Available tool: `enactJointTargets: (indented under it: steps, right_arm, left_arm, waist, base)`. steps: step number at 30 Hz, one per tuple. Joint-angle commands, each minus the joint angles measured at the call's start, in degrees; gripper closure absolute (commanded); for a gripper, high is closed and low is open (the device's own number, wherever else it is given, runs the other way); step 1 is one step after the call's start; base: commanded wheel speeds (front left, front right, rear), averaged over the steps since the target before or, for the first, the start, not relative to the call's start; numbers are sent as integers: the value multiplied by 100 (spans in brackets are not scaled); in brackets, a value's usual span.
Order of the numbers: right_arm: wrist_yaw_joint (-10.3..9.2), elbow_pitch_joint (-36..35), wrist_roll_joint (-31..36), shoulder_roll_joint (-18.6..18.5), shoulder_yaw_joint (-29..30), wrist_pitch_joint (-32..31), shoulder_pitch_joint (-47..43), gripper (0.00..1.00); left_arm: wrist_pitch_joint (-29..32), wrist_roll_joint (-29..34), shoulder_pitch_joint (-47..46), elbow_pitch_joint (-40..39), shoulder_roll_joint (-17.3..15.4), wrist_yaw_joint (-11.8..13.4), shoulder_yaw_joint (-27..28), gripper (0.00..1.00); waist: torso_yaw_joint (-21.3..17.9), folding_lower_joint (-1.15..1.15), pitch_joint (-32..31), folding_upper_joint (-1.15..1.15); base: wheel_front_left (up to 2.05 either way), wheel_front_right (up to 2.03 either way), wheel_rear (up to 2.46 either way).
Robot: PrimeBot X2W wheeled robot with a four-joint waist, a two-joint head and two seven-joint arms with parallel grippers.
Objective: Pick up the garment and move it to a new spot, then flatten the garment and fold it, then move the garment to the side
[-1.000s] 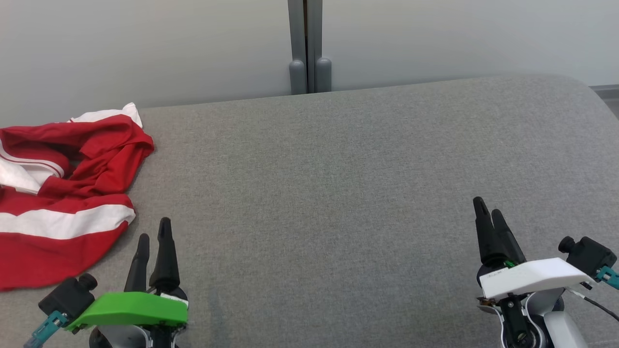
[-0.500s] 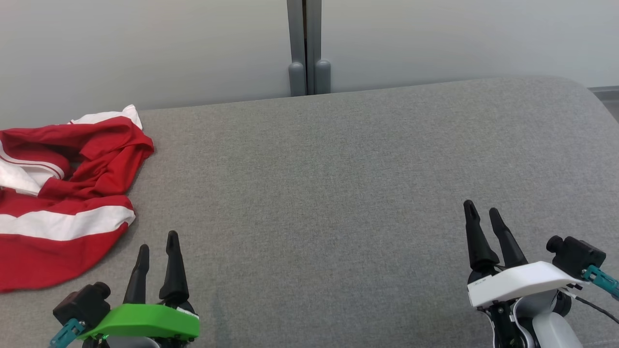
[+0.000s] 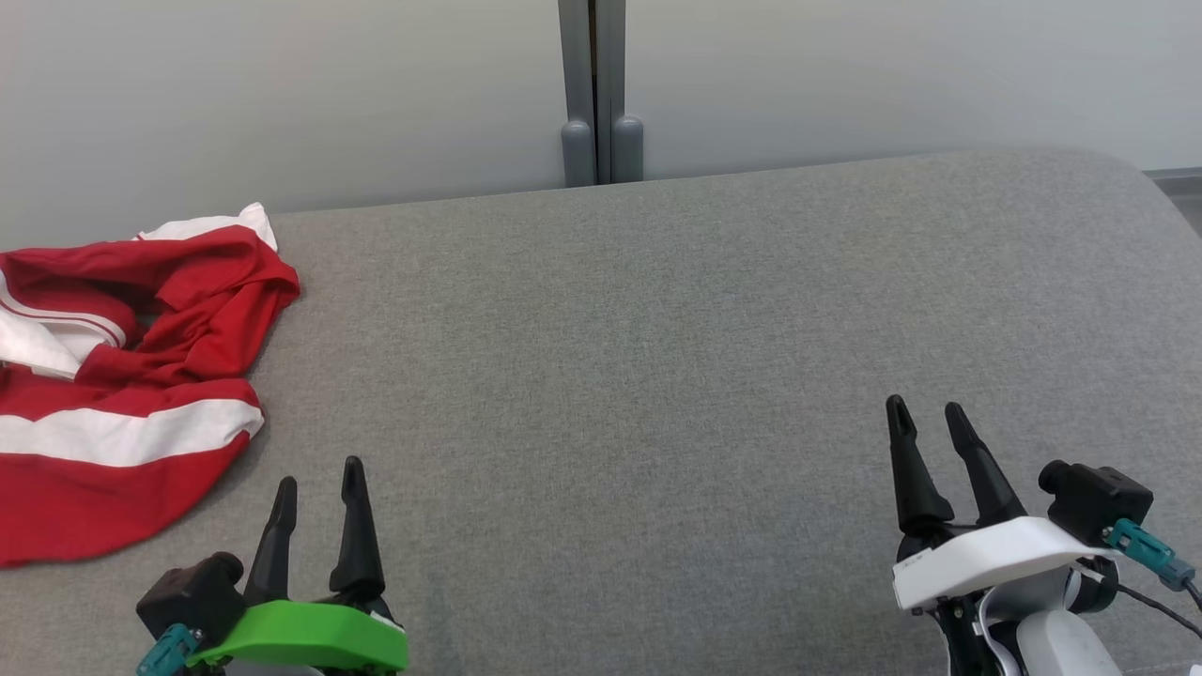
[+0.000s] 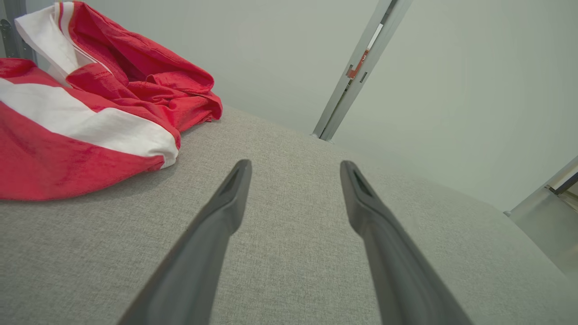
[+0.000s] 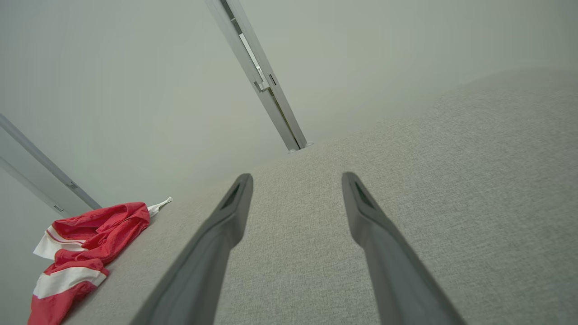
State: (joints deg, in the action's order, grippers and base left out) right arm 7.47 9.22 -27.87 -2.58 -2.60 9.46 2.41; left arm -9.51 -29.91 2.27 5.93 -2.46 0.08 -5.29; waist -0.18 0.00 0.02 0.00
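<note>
A crumpled red garment with white stripes (image 3: 113, 385) lies bunched at the far left of the grey padded surface (image 3: 657, 357). The left wrist view has the garment (image 4: 81, 113) at its upper left, and the right wrist view has the garment (image 5: 86, 243) far off at its lower left. My left gripper (image 3: 317, 474) stands open at the lower left, a little right of the cloth's near edge and apart from it. At the lower right my right gripper (image 3: 928, 413) is open too, with nothing between its fingers.
A pale wall with a grey vertical post (image 3: 595, 94) rises behind the surface's far edge. The surface curves down at its right end (image 3: 1155, 197). Bare grey fabric stretches between the two grippers.
Both grippers have drawn back toward the bottom of the head view, the left drifting slightly right and the right slightly left. The garment lies as before.
</note>
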Motion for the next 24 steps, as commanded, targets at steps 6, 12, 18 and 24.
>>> enactJointTargets:
  steps: [6, 12, 18, 24]
  right_arm:
    - [2, -65, 451, -32, -74, 127, -14, 0]
    - [2, -92, 781, -34, -105, 200, -21, 0]
    - [3, -100, 1083, -35, -133, 276, -32, 0]
    - [3, -64, 1376, -38, -166, 348, -32, 0]
  left_arm:
    - [-124, 436, 58, -45, -48, 61, -30, 0]
    - [-191, 700, 86, -3, -51, 88, -70, 0]
    - [-271, 945, 97, 32, -53, 98, -106, 0]
    - [-342, 1211, 114, 49, -54, 122, -108, 0]
  waist:
    - [-6, 0, 3, 0]
    - [-6, 0, 8, 0]
    - [0, 0, 15, 0]
    - [2, 0, 26, 0]
  base:
    - [0, 0, 0]
    - [0, 0, 0]
    - [0, 0, 0]
    - [0, 0, 0]
